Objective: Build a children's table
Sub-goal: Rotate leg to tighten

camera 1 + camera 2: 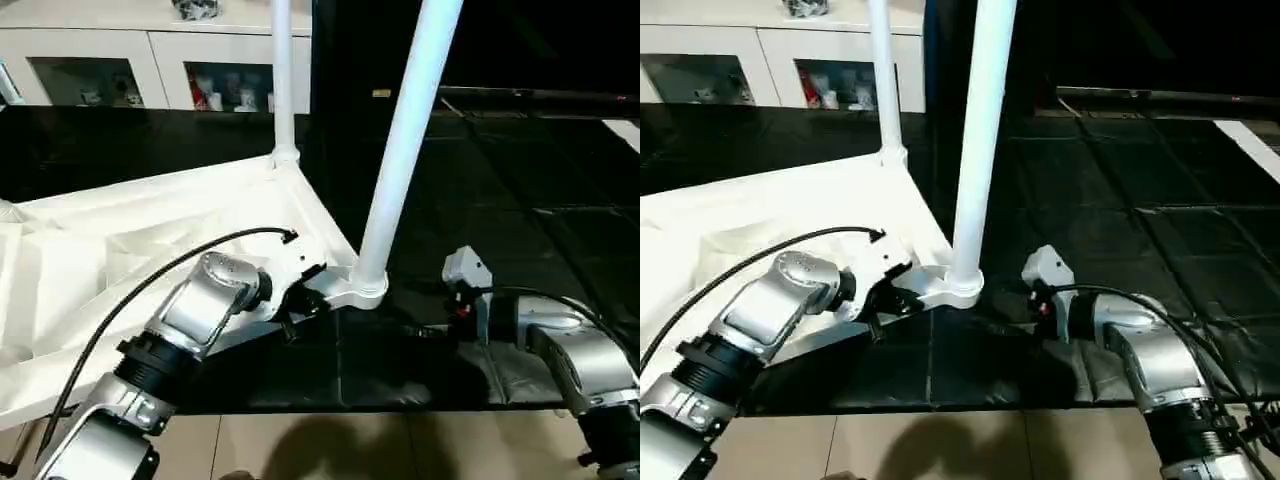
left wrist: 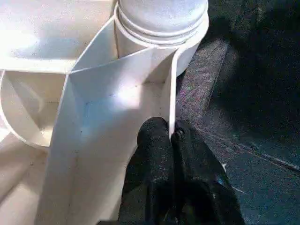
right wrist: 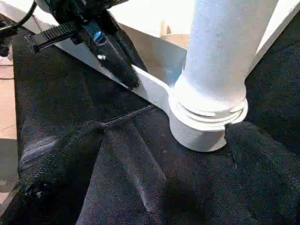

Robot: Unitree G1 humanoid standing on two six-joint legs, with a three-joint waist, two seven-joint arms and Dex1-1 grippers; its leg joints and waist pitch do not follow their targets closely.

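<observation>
Children's table (image 1: 150,240), inverted on black floor mat (image 1: 520,200), centre-left of frame, two legs socketed upright: light, stiff, slick plastic, best gripped at thin rim; left gripper (image 2: 171,136) jaws clamped there, right gripper (image 3: 154,154) jaws apart.

White glass-door cabinet (image 1: 150,60) at back; black mat (image 1: 520,200) covering floor; tan floor strip (image 1: 330,445) nearest camera.

White table top (image 1: 150,230) and legs (image 1: 405,140) on black matting (image 1: 1120,230); silver forearms (image 1: 200,300), black tool fingers (image 2: 154,154).
</observation>
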